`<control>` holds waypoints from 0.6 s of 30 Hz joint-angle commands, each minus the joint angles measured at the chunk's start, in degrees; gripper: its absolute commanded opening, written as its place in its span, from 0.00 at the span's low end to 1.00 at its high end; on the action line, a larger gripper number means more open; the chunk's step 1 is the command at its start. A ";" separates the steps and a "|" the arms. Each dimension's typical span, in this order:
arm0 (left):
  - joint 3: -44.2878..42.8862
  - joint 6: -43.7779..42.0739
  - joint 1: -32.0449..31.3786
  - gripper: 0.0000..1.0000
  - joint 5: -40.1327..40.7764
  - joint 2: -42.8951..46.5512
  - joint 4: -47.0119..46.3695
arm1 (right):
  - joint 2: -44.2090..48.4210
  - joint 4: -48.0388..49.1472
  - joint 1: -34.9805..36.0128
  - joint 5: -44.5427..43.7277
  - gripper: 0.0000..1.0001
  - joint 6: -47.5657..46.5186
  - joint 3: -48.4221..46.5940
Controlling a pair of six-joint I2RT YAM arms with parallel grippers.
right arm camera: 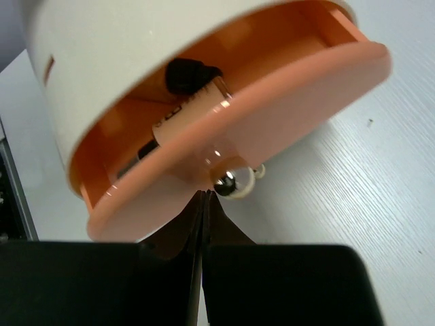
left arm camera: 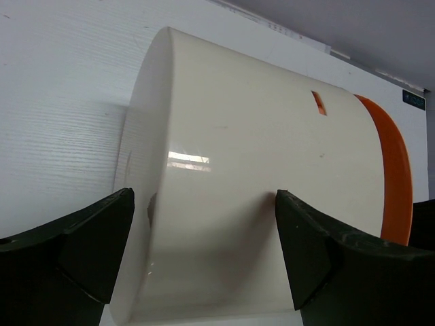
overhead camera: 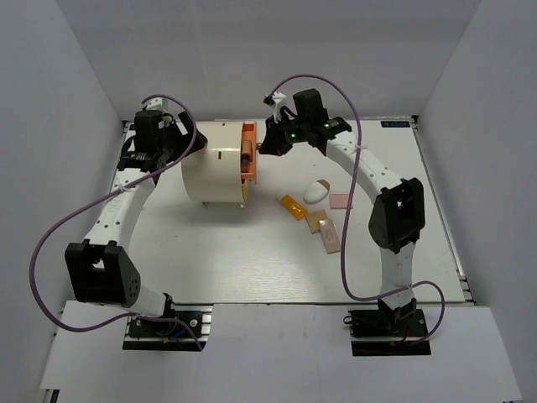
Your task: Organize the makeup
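Tube (right arm camera: pixel 185 117) half behind drawer front (right arm camera: pixel 299 112)

A white oval compact (overhead camera: pixel 316 192), a pink square (overhead camera: pixel 339 201), a small orange piece (overhead camera: pixel 293 206) and two beige pieces (overhead camera: pixel 316 222) (overhead camera: pixel 330 238) lay flat, close together, right of the middle. A tan tube (right arm camera: pixel 187 112) (black cap) lay inside the orange drawer (right arm camera: pixel 299 102).

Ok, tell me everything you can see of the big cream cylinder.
The cylinder lies on its side, left of centre, glossy cream plastic by its look. Its orange front faces right, pulled out slightly like a drawer, with a tube inside and a shiny knob outside. The open left tool straddles it; the shut right tool points at the knob.
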State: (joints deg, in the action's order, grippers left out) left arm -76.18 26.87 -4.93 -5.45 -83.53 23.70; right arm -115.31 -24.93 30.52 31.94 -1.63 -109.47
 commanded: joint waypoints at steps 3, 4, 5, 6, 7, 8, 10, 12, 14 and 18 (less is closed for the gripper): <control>2.18 -1.56 0.53 0.93 -3.86 -0.32 0.91 | -2.90 -0.38 2.61 2.16 0.00 0.75 -6.54; 2.44 -1.56 0.53 0.93 -3.95 -0.32 0.82 | -4.04 -0.56 2.87 2.16 0.00 0.75 -7.42; 2.62 -1.56 0.53 0.93 -4.30 -0.41 0.64 | -4.75 -0.82 3.31 1.98 0.00 0.84 -9.16; 2.79 -1.65 0.53 0.93 -4.56 -0.41 0.64 | -5.36 -1.09 3.75 1.81 0.00 0.84 -10.05; 2.97 -1.65 0.53 0.93 -4.65 -0.50 0.55 | -6.24 -1.09 3.84 1.63 0.00 0.84 -10.67; 2.97 -1.74 0.53 0.93 -4.83 -0.50 0.55 | -6.59 -1.00 4.54 1.37 0.00 0.92 -11.29; 3.32 -1.91 0.53 0.92 -5.01 -0.41 0.55 | -7.30 -0.65 4.81 1.45 0.00 0.93 -11.64; 3.41 -2.00 0.53 0.92 -5.18 -0.41 0.55 | -7.91 -0.30 5.25 1.54 0.00 0.93 -12.08; 3.67 -1.91 0.53 0.92 -5.27 -0.58 0.55 | -8.27 0.40 5.51 1.80 0.00 1.10 -12.17; 3.85 -1.56 0.53 0.92 -4.40 -0.41 0.82 | -8.54 0.23 5.95 1.81 0.00 0.49 -12.88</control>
State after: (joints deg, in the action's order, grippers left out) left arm -74.28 26.57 -4.10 -9.52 -83.53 20.36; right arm -123.52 -27.29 34.87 32.56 -1.06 -119.26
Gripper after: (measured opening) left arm 0.928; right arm 0.012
